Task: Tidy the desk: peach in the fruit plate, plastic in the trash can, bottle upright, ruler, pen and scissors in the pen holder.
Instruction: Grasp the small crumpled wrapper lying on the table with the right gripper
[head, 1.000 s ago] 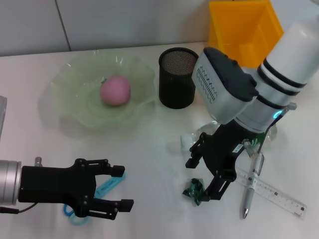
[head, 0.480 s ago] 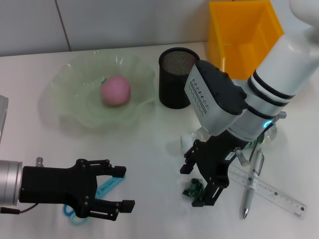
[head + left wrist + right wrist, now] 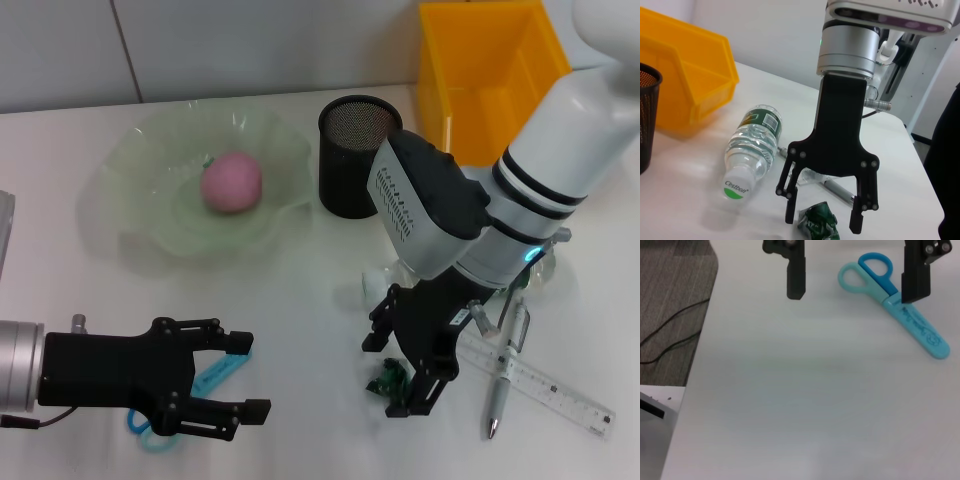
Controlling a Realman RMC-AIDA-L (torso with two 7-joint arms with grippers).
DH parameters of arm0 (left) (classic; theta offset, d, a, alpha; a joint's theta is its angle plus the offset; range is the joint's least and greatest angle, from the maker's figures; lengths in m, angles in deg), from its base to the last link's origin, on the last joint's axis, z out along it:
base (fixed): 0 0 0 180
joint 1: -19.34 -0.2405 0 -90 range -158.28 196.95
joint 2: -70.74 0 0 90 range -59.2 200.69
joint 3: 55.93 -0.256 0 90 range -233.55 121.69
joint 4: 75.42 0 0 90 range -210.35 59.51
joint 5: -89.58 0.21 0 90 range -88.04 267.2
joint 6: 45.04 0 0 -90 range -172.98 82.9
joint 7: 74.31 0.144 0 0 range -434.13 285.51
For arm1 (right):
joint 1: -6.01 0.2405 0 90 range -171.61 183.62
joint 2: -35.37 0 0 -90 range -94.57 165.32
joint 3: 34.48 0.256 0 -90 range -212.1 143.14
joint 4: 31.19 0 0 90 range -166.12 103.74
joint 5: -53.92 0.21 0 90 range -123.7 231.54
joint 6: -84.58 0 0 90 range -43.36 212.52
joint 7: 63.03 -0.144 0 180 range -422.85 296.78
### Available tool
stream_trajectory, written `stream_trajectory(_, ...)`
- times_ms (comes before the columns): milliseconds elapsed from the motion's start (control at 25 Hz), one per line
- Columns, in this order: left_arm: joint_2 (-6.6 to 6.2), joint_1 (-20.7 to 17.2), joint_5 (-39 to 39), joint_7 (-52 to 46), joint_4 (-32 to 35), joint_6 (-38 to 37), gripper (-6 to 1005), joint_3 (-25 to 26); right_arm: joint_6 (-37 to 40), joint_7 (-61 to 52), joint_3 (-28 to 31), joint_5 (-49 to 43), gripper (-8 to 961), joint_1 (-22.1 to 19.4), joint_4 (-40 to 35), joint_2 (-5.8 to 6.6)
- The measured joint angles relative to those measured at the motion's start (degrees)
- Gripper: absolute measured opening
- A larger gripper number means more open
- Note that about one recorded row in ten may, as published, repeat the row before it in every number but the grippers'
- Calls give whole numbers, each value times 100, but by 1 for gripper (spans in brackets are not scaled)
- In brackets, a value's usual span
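Observation:
The green plastic wrapper (image 3: pixel 384 379) lies on the table between the fingers of my open right gripper (image 3: pixel 390 375); the left wrist view shows that gripper (image 3: pixel 822 220) straddling the plastic (image 3: pixel 818 225). Behind it the bottle (image 3: pixel 752 150) lies on its side. Beside the arm are the pen (image 3: pixel 503 372) and ruler (image 3: pixel 548 386). My left gripper (image 3: pixel 250 377) hovers open over the blue scissors (image 3: pixel 214 377), also seen as scissors (image 3: pixel 897 307) in the right wrist view. The peach (image 3: pixel 232 182) rests in the green fruit plate (image 3: pixel 140 215).
The black mesh pen holder (image 3: pixel 357 155) stands behind the right arm. The yellow trash can (image 3: pixel 490 60) sits at the back right. The right arm covers most of the bottle in the head view.
My right gripper has shifted slightly left and down, so its open fingers now straddle the plastic. The left gripper has stayed put.

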Motion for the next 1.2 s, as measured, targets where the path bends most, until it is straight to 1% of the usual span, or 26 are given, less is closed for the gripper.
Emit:
stream_trajectory(600, 0, 12, -11, -43, 0, 1, 863, 7, -97, -2, -91, 0, 809, -4, 30, 0)
stream_trajectory(880, 0, 12, -13, -45, 0, 1, 864, 7, -248, -68, -333, 21, 809, -19, 90, 0)
stream_trajectory(1080, 0, 12, -13, -46, 0, -8, 864, 60, -276, -110, -354, 40, 620, -9, 105, -4)
stream_trajectory(1200, 0, 12, -13, -46, 0, -8, 864, 60, -276, -114, -351, 42, 557, -8, 94, -5)
